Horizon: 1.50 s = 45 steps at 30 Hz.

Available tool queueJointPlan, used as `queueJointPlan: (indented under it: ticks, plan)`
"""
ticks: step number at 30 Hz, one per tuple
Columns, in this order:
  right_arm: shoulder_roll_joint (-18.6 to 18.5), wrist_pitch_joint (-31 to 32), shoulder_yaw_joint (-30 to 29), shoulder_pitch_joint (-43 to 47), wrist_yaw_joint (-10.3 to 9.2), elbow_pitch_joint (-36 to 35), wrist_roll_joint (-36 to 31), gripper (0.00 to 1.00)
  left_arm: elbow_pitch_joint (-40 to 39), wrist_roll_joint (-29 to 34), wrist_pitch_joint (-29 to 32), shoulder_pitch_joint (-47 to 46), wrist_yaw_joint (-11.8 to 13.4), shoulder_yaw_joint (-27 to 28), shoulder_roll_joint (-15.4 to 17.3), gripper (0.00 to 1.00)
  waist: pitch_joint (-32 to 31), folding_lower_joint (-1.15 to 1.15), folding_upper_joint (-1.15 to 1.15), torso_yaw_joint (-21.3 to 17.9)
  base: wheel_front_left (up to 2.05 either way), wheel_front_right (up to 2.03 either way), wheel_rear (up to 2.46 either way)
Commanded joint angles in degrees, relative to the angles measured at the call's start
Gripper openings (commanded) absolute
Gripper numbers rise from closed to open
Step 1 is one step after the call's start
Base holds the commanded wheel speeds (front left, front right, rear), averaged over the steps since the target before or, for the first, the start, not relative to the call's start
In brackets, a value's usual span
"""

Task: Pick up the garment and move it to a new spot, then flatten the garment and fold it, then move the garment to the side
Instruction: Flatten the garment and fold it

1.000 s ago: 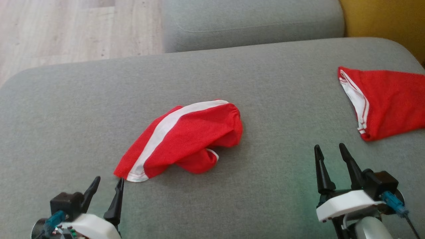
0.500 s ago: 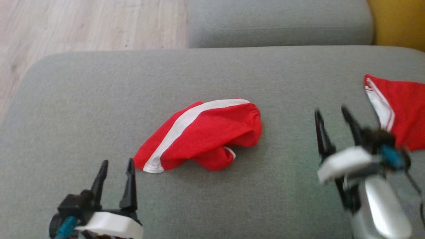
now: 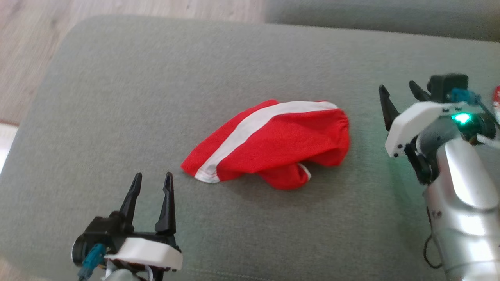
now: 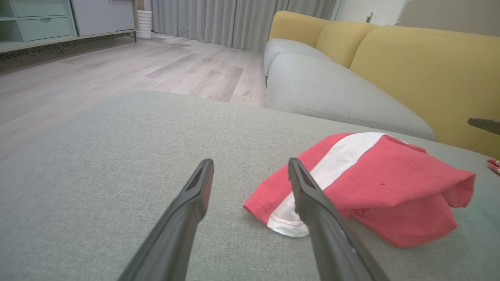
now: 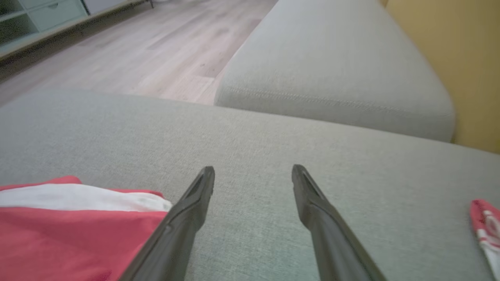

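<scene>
Garment (image 3: pixel 269 144): red, white stripe, crumpled, lying mid grey cushion (image 3: pixel 117 97), untouched. Left fingers (image 3: pixel 167 207) spread apart, empty, just short of striped corner. Right fingers (image 3: pixel 386 105) spread apart, empty, beside gathered end.

Risks:
- Pinch catches only 1 layer: bundle unfurls or drags unevenly on lift.
- Tips dig into soft cushion cover: snag.
- 2 arms grab mismatched edges: cloth twists, harder to flatten.
- 2nd red garment (image 5: pixel 484 222) near right arm: wrong target or accidental catch.
</scene>
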Motion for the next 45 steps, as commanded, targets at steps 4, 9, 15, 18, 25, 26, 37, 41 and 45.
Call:
queueJointPlan:
  ticks: [4,9,15,18,25,26,37,41,45]
  plan:
    - [-0.74,1.95,3.19,-4.67,0.21,1.89,1.36,1.00,-0.15,0.69,-1.03,-3.63,-0.51,1.36,-0.22,1.00,2.97,-0.01,0.00,2.58,0.00,0.00,0.00]
    - [-0.28,3.80,7.77,-5.61,0.21,5.31,4.90,1.00,1.45,0.79,-1.63,-4.39,-0.82,1.24,-0.90,1.00,3.33,-0.01,0.00,2.65,0.00,0.00,0.00]
    - [-0.61,5.01,13.93,-4.84,0.21,6.30,9.86,1.00,2.64,0.89,-2.02,-4.86,-1.15,0.90,-1.38,1.00,3.15,-0.01,0.00,1.88,0.00,0.00,0.00]
    - [-0.85,5.79,16.26,-4.48,0.21,6.47,11.86,1.00,3.31,0.95,-2.20,-5.18,-1.53,0.70,-1.54,1.00,3.19,-0.01,0.00,1.67,0.00,0.00,0.00]
    - [-0.99,6.91,19.51,-4.31,0.21,9.03,15.33,0.95,4.36,1.01,-2.48,-5.77,-2.25,0.34,-1.66,1.00,3.41,-0.01,0.00,1.84,0.00,0.00,0.00]
    - [-0.93,6.79,19.75,-4.44,0.21,9.55,15.64,0.68,4.49,1.02,-2.51,-5.85,-2.31,0.31,-1.64,1.00,3.47,-0.01,0.00,1.89,0.00,0.00,0.00]
    - [-1.57,-2.64,19.25,-7.71,0.21,10.59,15.24,0.00,4.97,0.91,-2.82,-5.67,-2.09,0.90,-1.02,1.00,2.45,-0.01,0.00,-1.34,0.00,0.00,0.00]
    - [-2.31,-7.05,17.41,-6.69,0.21,8.87,12.41,0.00,5.14,0.79,-2.71,-5.36,-2.14,0.61,-1.03,1.00,1.00,-0.01,0.00,-4.10,0.00,0.00,0.00]
    - [-2.49,-9.64,15.15,-3.77,0.21,6.69,8.76,0.00,5.21,0.59,-2.56,-4.82,-2.13,0.43,-0.95,1.00,-0.08,-0.01,0.00,-6.34,0.00,0.00,0.00]
